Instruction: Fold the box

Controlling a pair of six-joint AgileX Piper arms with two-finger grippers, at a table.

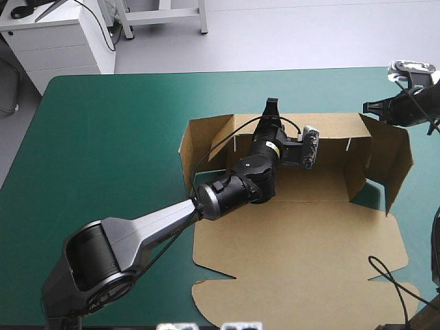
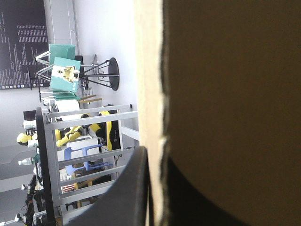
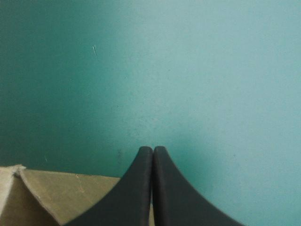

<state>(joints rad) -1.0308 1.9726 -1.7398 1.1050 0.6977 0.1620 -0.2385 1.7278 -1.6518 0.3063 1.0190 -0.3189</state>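
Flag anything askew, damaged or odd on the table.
Nothing damaged or spilled. The box is only half formed: its right end wall splays outward rather than standing square, and the lid lies flat. The left gripper pinches the far wall; that fits mid-fold.

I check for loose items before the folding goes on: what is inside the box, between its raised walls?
Only the left gripper, shut on the far wall of the box. The floor under the left arm is covered; the rest shows bare board.
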